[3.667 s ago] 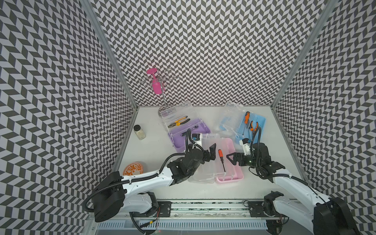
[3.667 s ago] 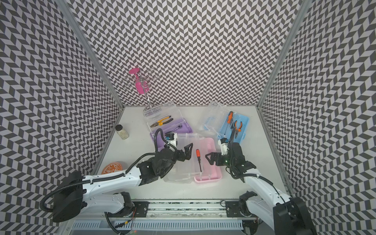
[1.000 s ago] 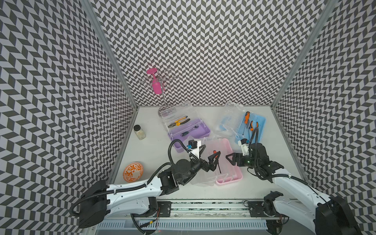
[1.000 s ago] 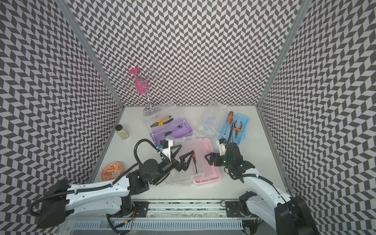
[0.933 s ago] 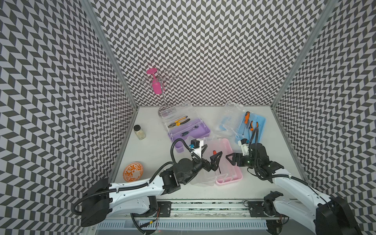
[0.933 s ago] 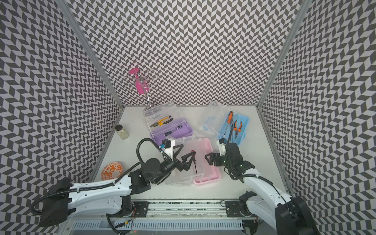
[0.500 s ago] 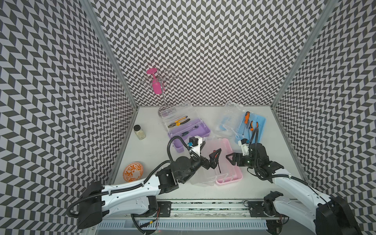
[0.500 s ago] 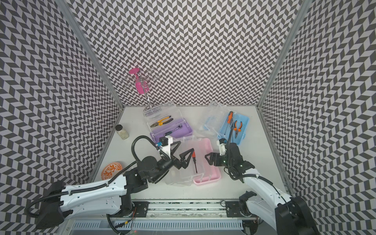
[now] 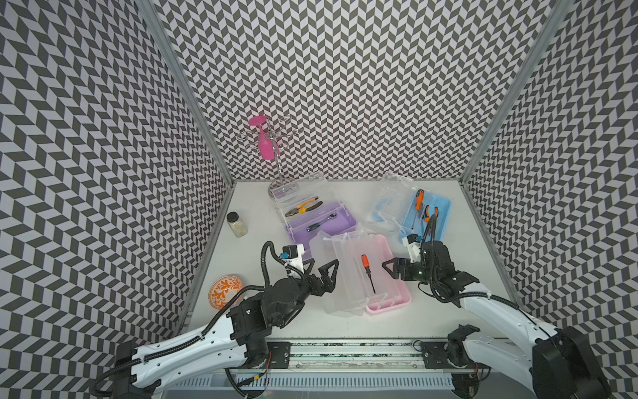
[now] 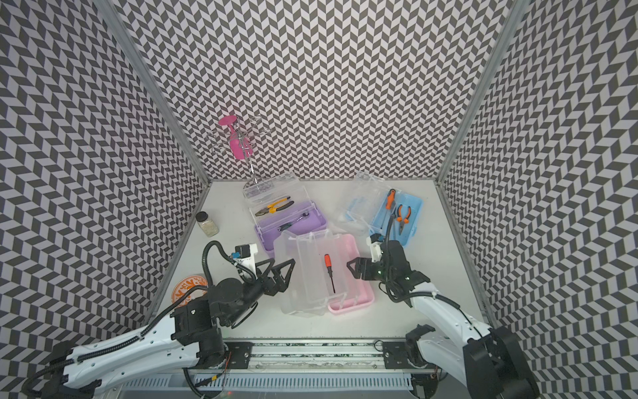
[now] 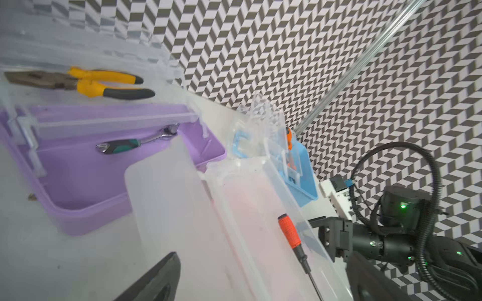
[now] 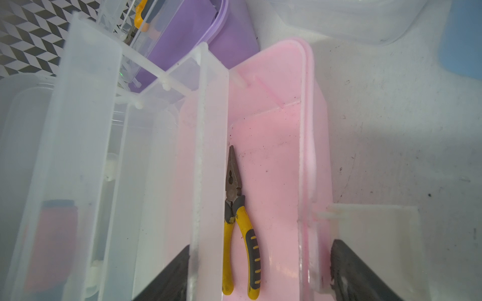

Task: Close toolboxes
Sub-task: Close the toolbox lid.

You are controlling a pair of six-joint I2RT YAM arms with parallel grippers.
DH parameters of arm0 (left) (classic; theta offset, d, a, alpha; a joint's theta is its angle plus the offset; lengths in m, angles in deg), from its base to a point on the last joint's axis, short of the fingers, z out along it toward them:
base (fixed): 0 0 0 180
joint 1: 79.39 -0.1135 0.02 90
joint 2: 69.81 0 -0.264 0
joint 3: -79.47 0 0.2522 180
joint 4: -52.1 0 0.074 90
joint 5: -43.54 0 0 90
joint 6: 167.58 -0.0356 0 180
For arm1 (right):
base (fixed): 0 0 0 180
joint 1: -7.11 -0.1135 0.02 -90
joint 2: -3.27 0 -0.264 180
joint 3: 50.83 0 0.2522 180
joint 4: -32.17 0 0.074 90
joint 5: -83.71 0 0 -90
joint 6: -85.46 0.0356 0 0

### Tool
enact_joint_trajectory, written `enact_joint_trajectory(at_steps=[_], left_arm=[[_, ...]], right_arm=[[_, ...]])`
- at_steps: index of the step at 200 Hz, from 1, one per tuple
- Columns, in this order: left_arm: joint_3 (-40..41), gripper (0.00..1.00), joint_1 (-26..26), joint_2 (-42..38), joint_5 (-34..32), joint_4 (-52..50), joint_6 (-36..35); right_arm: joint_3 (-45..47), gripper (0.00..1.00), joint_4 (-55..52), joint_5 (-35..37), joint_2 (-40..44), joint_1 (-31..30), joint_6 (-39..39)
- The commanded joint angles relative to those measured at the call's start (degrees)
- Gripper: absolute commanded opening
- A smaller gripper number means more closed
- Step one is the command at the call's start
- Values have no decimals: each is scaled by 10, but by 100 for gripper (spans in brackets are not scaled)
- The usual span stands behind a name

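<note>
**A:** Pink plastic first. The pink box (image 9: 393,293) stands at the front middle of the table (image 9: 248,276). Its clear lid (image 9: 321,248) is folded out toward my left arm. A tray (image 9: 352,255) carrying a screwdriver (image 9: 365,264) sits raised over it. The purple box (image 9: 324,221) and the blue box (image 9: 431,214) are behind, both open too.

**B:** And your claws?

**A:** My left claw (image 9: 319,273) is spread at the lid's outer edge; I cannot tell if it touches. My right claw (image 9: 392,271) is spread also. One finger (image 12: 172,276) is inside the pink box, the second is outside its wall, and they pinch nothing.

**B:** What worries you?

**A:** If I swing the lid over now, it may come down on that inner finger. The tray could tip and the screwdriver could roll off. Also, the purple box is just behind the lid's corner, so the lid may catch there and the light box may slide.
</note>
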Motion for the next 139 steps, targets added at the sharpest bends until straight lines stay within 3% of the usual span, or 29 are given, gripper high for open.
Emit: enact_joint_trajectory(at_steps=[1, 46, 75, 139], left_arm=[[-24, 100, -57, 6, 103, -94, 58], [4, 99, -142, 9, 221, -62, 51], [22, 99, -143, 30, 269, 21, 46], [-26, 99, -139, 112, 282, 83, 6]], right_arm=[[-9, 77, 0, -6, -11, -3, -5], [-8, 77, 2, -11, -10, -3, -3], [-5, 77, 4, -15, -7, -3, -5], [2, 77, 9, -22, 2, -2, -1]])
